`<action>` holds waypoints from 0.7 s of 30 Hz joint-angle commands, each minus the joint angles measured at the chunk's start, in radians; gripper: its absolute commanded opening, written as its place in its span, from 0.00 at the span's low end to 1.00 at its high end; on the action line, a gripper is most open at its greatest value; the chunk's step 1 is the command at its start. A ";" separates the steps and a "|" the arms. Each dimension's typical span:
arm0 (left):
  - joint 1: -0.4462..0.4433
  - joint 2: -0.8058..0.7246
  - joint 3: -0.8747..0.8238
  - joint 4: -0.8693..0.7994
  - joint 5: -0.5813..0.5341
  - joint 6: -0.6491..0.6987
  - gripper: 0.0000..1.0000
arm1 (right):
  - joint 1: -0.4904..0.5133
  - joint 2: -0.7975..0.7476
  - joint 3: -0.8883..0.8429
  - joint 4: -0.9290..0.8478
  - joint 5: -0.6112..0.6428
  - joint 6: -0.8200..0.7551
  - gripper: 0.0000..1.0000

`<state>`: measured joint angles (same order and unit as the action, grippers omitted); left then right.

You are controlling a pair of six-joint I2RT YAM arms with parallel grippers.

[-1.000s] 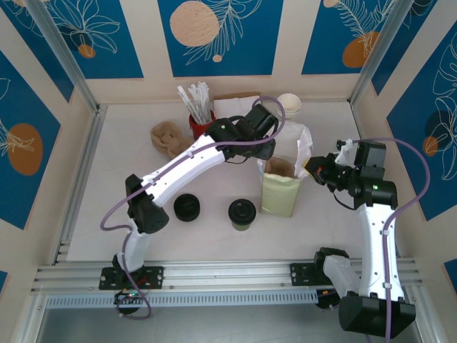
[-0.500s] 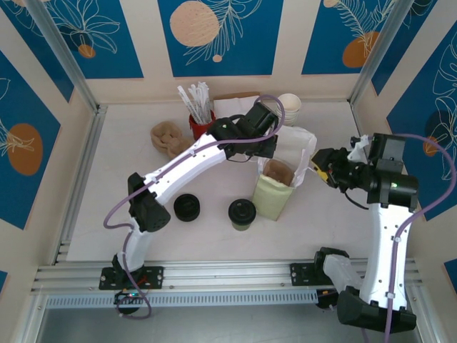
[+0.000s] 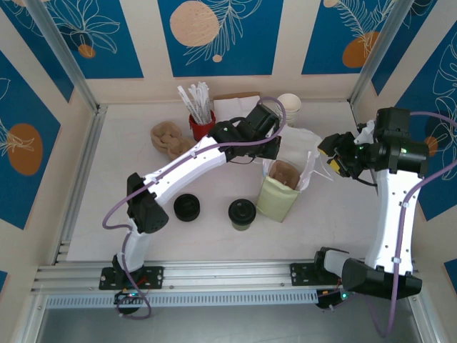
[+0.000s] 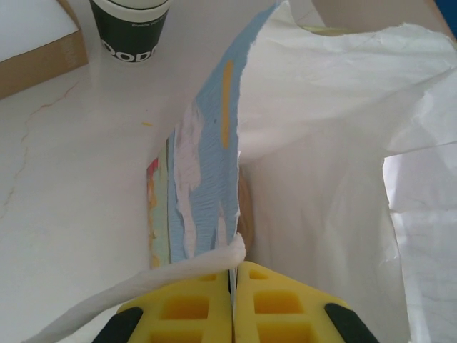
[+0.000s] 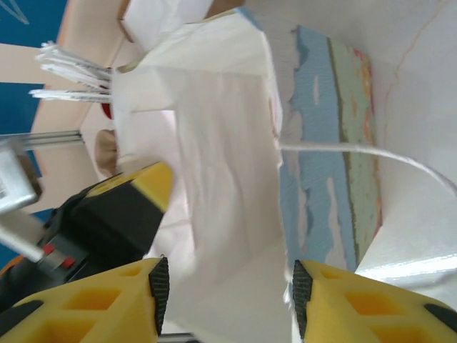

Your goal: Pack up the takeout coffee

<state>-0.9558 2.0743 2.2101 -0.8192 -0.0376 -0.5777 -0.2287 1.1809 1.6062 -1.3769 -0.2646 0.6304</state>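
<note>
Jaws of the left gripper [image 4: 233, 275] are pressed flat together on the thin wall of the paper bag [image 3: 278, 196], right at the bag's rim. The right gripper [image 5: 227, 275] has its yellow fingers standing apart. The bag's white wall hangs between them without being pinched, so it holds nothing.

At the front of the table [image 3: 121, 186] stands the takeout coffee [image 3: 242, 213], upright and wearing its black lid. It is just beside the bag's near left corner, though I cannot tell whether the two touch. A pile of black lids [image 3: 187, 207] sits a little to its left.

Behind the cup, the bag stands tilted with its mouth pulled open. The left gripper is at the far left of the rim and the right gripper at the right side. The inside looks brownish from above, and I cannot tell whether anything lies in it.

Further back, near the wall, are a red holder of white sticks [image 3: 201, 123] and a stack of white cups [image 3: 289, 106].

As I judge it, the cup is lidded and the bag is opened and steadied. The packing itself is not yet done, since the coffee is outside the bag. One gripper would have to leave the rim, take the cup and lower it upright through the mouth.
</note>
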 commanded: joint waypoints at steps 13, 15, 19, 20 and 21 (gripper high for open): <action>0.002 -0.015 0.010 0.059 0.143 -0.011 0.07 | 0.076 0.122 -0.175 0.236 0.093 -0.033 0.50; 0.004 -0.013 0.030 0.057 0.171 0.003 0.09 | 0.100 0.154 -0.182 0.249 0.088 -0.026 0.43; 0.007 0.012 0.139 0.000 0.279 0.069 0.23 | 0.132 0.186 -0.169 0.254 0.107 -0.028 0.16; 0.007 0.015 0.163 -0.007 0.322 0.095 0.30 | 0.135 0.183 -0.164 0.253 0.119 -0.035 0.10; 0.009 0.013 0.187 -0.026 0.347 0.114 0.37 | 0.137 0.178 -0.159 0.253 0.128 -0.042 0.05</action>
<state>-0.9508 2.0892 2.2997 -0.8215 0.1783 -0.5392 -0.1020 1.3712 1.4387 -1.1324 -0.1581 0.6052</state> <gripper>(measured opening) 0.327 0.081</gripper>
